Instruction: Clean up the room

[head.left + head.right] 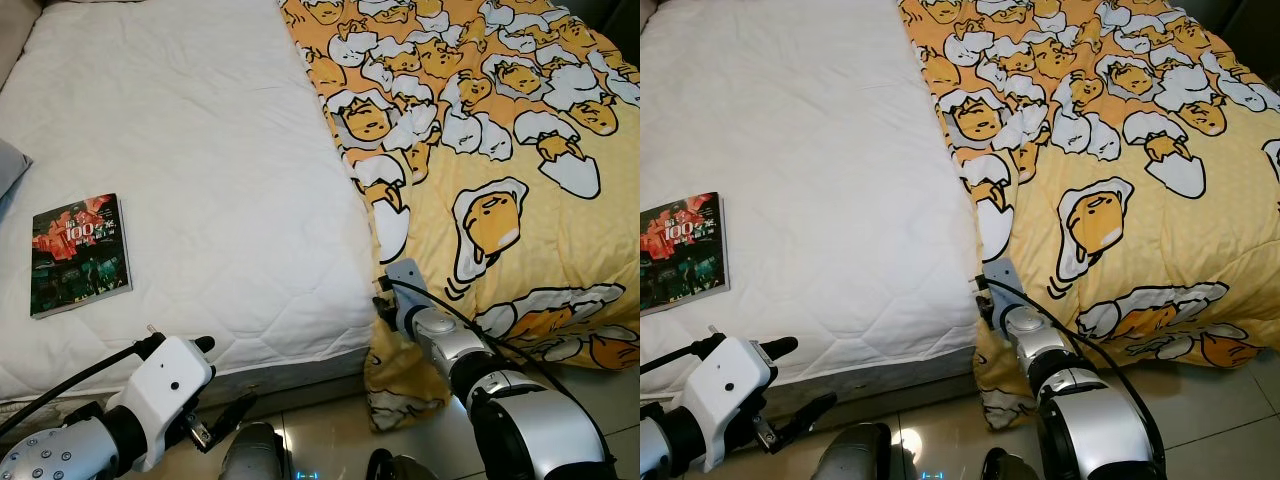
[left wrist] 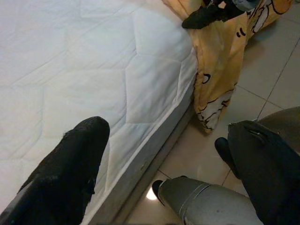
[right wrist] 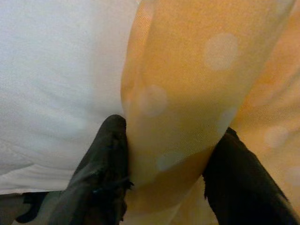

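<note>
The right gripper (image 3: pixel 166 154) is at the near edge of the bed, and its two black fingers (image 3: pixel 105 164) are open around a fold of the yellow blanket (image 1: pixel 500 150) right where it meets the white mattress (image 1: pixel 190 150). The blanket, printed all over with egg cartoons, covers the right half of the bed and its near corner droops over the edge down to the tiled floor (image 1: pixel 610 400). The left half of the mattress lies bare and quilted. On its far left side, near the edge, a book (image 1: pixel 78 252) with a dark red cover lies flat, well apart from the blanket. The left gripper (image 2: pixel 164 164) hangs low by the near side of the mattress, fingers spread wide with nothing between them, above the shiny floor.
</note>
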### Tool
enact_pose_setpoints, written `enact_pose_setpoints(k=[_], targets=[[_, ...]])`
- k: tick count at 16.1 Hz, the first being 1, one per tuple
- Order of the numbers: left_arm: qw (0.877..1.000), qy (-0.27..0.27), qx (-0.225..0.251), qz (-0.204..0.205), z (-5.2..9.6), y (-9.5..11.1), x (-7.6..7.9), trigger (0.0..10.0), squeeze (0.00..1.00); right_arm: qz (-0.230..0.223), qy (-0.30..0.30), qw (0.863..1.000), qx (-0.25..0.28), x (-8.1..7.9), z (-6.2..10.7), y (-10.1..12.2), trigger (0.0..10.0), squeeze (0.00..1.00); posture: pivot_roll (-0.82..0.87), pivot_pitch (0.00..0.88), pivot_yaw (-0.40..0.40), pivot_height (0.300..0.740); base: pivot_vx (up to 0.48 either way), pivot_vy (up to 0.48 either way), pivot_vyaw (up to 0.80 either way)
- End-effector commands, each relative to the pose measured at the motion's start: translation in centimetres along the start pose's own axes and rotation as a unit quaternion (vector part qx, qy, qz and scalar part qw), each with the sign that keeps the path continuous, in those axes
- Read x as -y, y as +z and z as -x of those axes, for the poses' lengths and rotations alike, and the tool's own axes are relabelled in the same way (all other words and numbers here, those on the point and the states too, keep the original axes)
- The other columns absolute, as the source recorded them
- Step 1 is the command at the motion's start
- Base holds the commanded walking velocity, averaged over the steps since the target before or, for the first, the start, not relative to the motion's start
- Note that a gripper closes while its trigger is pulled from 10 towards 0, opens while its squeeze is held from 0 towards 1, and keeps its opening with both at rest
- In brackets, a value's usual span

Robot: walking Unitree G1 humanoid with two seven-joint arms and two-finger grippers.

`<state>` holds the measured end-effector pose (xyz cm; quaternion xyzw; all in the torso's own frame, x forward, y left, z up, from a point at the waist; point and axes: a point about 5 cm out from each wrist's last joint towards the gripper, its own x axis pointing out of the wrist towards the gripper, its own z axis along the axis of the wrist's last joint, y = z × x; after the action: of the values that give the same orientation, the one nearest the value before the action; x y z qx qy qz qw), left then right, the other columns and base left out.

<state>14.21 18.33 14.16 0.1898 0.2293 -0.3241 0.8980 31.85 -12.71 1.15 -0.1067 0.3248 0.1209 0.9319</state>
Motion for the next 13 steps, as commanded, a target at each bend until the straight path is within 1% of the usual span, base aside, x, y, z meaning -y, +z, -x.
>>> enact_pose_setpoints(k=[1,7,11,12,13], targets=[[1.0,0.0,-0.003,-0.001,0.18,0.07,0.09,10.0,0.0,-0.003,-0.001,1.0,-0.005,0.18,0.02,-0.13,0.0,0.0,0.52,0.176,-0.029,0.74,0.0,0.0,0.0],[1.0,0.001,-0.004,0.0,0.11,0.21,0.04,10.0,0.0,-0.003,0.004,1.0,-0.001,0.25,0.01,0.13,0.0,0.0,0.54,0.169,-0.037,0.74,0.0,0.0,0.0],[1.0,0.006,-0.007,0.002,0.31,0.07,0.15,10.0,0.0,-0.015,0.005,1.0,0.0,0.33,0.04,0.06,0.0,0.0,0.54,0.166,-0.046,0.74,0.0,0.0,0.0],[1.0,0.007,-0.007,0.003,0.27,0.05,0.21,10.0,0.0,-0.016,0.014,1.0,0.005,0.2,0.03,0.14,0.0,0.0,0.53,0.163,-0.055,0.74,0.0,0.0,0.0],[1.0,0.01,-0.006,0.004,0.24,0.04,0.14,10.0,0.0,-0.012,0.033,0.999,0.009,-0.25,0.02,0.16,0.0,0.0,0.53,0.166,-0.062,0.74,0.0,0.0,0.0]])
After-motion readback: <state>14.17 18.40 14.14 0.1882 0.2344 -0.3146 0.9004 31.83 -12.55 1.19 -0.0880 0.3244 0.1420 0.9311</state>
